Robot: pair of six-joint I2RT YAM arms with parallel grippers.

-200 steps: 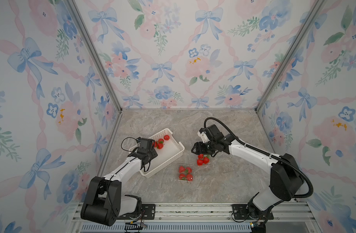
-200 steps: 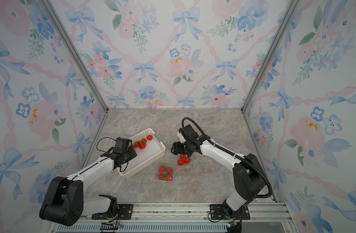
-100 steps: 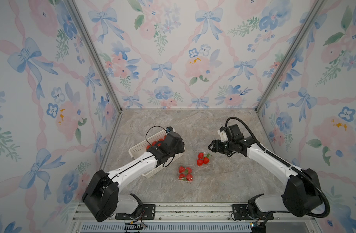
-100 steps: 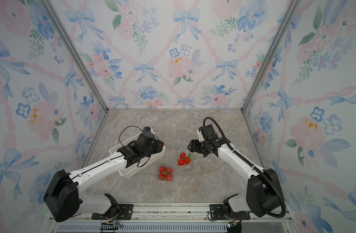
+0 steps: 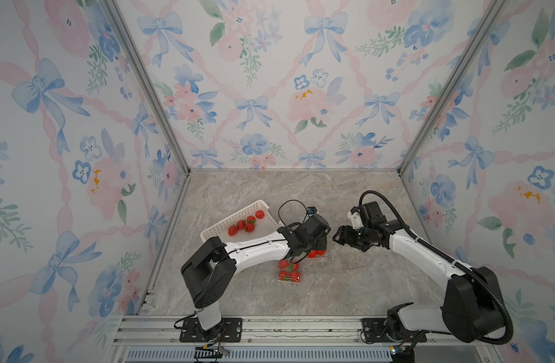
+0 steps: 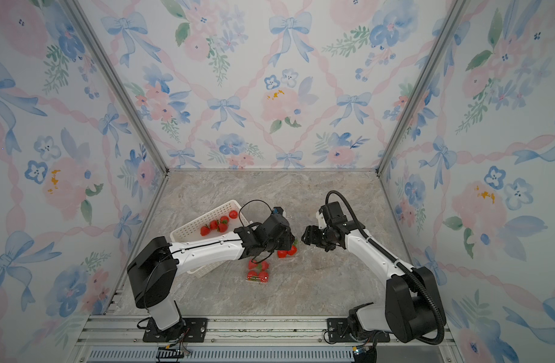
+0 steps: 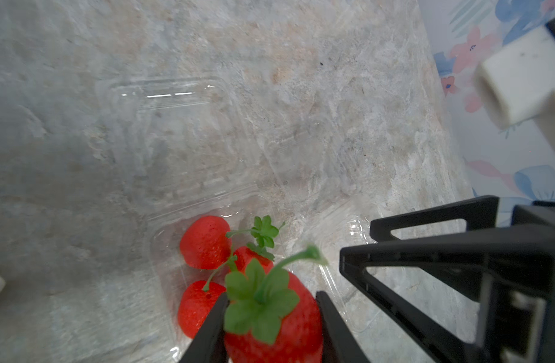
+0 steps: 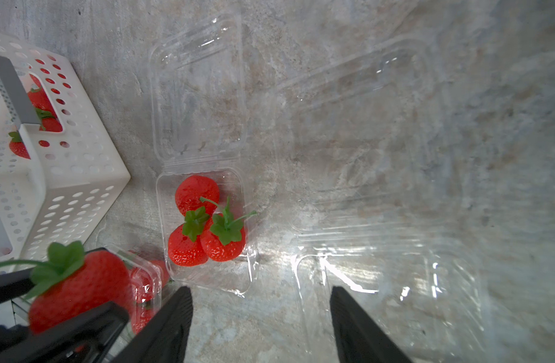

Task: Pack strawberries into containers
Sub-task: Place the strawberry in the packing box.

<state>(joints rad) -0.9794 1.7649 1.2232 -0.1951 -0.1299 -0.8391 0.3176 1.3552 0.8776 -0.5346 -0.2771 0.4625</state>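
Marble counter: my L end effector grips strawberry; 3-berry container just upper-left in frame. R end effector open, empty.

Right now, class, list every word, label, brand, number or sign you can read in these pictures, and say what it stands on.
No readable text in any view.
On the white basket: no label.
On the clear containers: no sticker or print shows.
On the wallpaper: only flowers and bows.
On the left arm and the right arm: no marking large enough to read.
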